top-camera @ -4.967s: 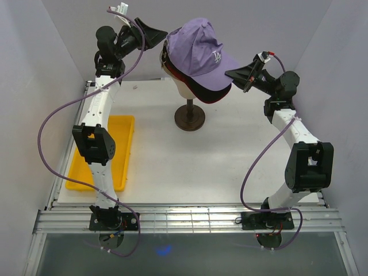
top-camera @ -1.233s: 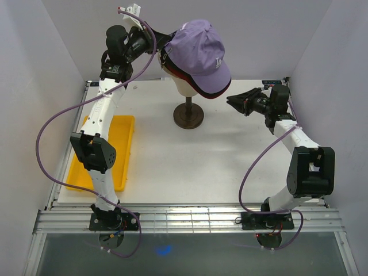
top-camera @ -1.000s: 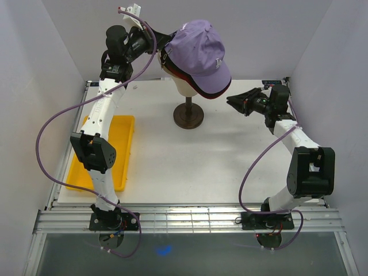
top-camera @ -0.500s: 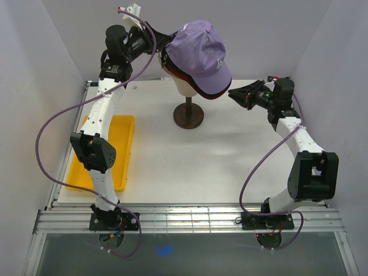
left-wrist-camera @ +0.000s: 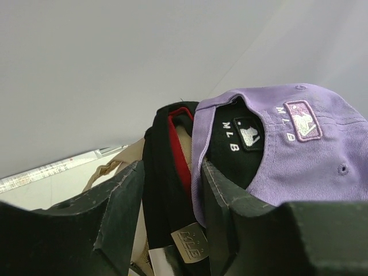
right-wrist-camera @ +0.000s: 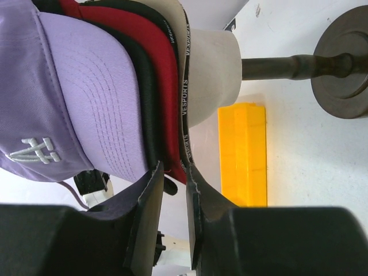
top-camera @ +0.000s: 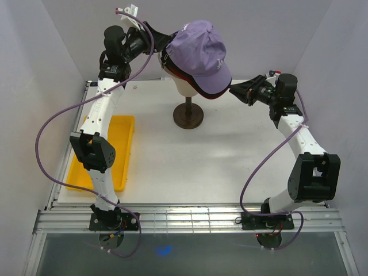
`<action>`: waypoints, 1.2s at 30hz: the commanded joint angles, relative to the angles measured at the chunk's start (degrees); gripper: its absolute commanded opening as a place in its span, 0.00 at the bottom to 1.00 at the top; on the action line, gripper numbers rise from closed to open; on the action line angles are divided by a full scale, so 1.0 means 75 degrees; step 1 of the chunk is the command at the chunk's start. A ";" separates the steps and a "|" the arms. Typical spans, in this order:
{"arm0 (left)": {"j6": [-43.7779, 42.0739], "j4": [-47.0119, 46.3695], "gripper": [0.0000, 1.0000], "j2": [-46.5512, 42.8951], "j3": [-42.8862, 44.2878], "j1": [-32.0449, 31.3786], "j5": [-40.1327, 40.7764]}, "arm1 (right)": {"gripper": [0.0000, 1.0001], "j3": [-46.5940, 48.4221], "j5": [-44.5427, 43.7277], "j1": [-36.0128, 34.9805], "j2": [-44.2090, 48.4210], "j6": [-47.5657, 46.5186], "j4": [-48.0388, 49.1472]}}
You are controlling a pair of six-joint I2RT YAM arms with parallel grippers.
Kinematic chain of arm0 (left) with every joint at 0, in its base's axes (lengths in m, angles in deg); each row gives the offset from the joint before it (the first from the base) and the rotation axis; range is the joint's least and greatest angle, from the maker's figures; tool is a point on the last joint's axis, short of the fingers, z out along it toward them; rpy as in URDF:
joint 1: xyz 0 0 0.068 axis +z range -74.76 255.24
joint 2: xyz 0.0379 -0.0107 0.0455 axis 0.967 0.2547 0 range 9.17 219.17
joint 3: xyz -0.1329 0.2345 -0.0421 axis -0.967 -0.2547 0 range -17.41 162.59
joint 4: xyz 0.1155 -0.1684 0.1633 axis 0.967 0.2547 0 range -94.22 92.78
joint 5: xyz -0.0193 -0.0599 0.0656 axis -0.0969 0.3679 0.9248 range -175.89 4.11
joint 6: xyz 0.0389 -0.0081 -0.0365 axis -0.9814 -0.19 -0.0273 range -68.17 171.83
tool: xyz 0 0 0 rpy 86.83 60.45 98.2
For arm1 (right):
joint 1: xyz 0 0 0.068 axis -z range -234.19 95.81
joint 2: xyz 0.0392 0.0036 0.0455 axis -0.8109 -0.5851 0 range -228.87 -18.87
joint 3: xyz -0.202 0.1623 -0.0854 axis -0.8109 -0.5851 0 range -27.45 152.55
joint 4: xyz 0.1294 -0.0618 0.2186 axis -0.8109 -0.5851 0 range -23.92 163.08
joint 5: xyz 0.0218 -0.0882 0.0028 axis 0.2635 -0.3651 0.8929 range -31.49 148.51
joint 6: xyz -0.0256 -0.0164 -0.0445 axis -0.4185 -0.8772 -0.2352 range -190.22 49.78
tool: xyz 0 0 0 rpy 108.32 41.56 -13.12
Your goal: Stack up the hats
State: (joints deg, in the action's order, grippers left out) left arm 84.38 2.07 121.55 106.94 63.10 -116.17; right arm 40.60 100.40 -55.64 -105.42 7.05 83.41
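Item: stacked hats on a stand, far centre, a claw at each side.
Lavender fabric baseball cap [top-camera: 201,54] tops the red and black fabric caps [right-wrist-camera: 161,86] on the cream mannequin head [top-camera: 184,87]. Left gripper [left-wrist-camera: 171,172]: fingers apart, straddling the rear straps. Right gripper [right-wrist-camera: 173,168]: I read a narrow gap at the brim edges; contact unclear.

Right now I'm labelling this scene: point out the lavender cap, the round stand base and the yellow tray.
lavender cap [top-camera: 199,49], top view, on its crown.
round stand base [top-camera: 188,122], top view, on the dark disc.
yellow tray [top-camera: 122,144], top view, on a bare yellow part.
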 commanded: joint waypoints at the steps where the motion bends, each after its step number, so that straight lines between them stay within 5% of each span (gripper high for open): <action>1: 0.0182 -0.0170 0.56 -0.0335 -0.0092 0.0084 -0.0216 | 0.28 0.0419 0.0157 0.0053 0.0172 -0.0178 0.0076; 19: 0.0721 -0.1657 0.76 -0.0757 -0.0889 0.0236 -0.0578 | 0.28 0.0547 0.0134 0.0053 0.0184 -0.0260 -0.0076; 36: 0.1671 -0.2689 0.79 -0.0992 -0.1030 0.0728 -0.0661 | 0.28 0.0864 -0.0042 0.0076 0.0230 -0.0565 -0.0556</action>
State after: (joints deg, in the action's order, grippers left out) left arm 94.31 -15.11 119.25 99.19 67.45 -119.76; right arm 44.32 100.57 -55.40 -105.42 4.39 79.67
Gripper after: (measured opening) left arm 0.788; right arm 0.283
